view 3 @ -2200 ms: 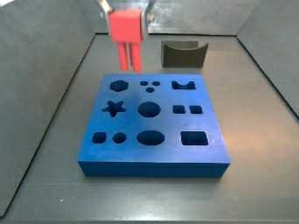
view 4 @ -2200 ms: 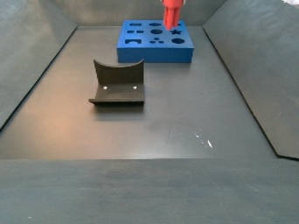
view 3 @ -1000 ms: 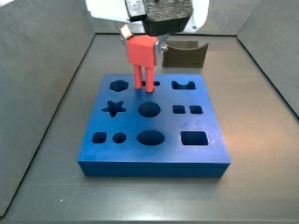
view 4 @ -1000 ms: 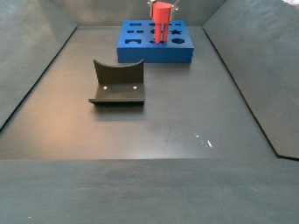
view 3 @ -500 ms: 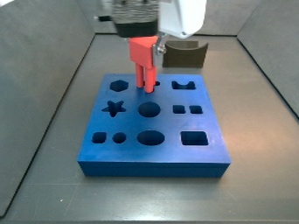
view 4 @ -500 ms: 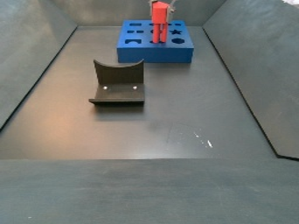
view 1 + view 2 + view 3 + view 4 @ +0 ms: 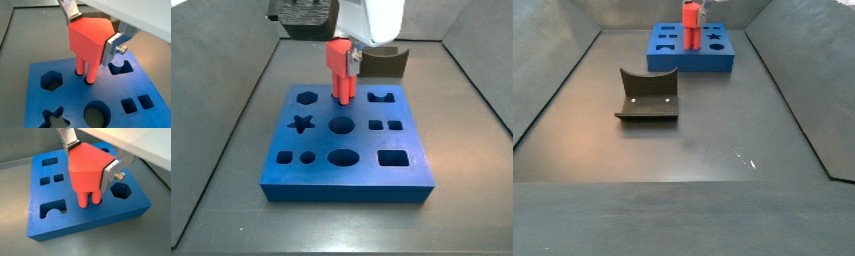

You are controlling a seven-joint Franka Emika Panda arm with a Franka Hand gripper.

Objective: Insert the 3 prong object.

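Observation:
The 3 prong object (image 7: 339, 66) is bright red, with a blocky top and thin prongs pointing down. My gripper (image 7: 338, 48) is shut on its top, and both wrist views show the silver fingers (image 7: 117, 43) (image 7: 113, 174) clamping the red block (image 7: 90, 40) (image 7: 86, 172). It stands upright over the far row of the blue block (image 7: 321, 142), between the hexagon hole (image 7: 50, 80) and the notched hole (image 7: 120, 67). The prong tips (image 7: 88, 80) sit at the small round holes and look just inside them. In a side view the piece (image 7: 690, 17) rises from the block (image 7: 691, 60).
A dark grey curved block (image 7: 381, 63) stands behind the blue block, also seen alone mid-floor (image 7: 647, 96). The blue block has other holes: star (image 7: 301, 124), round (image 7: 342, 125), square (image 7: 394, 158). Grey walls (image 7: 225, 90) surround the floor.
My gripper has come down and slightly right with the red piece. The prongs have dropped from above the block to the small holes in its far row.

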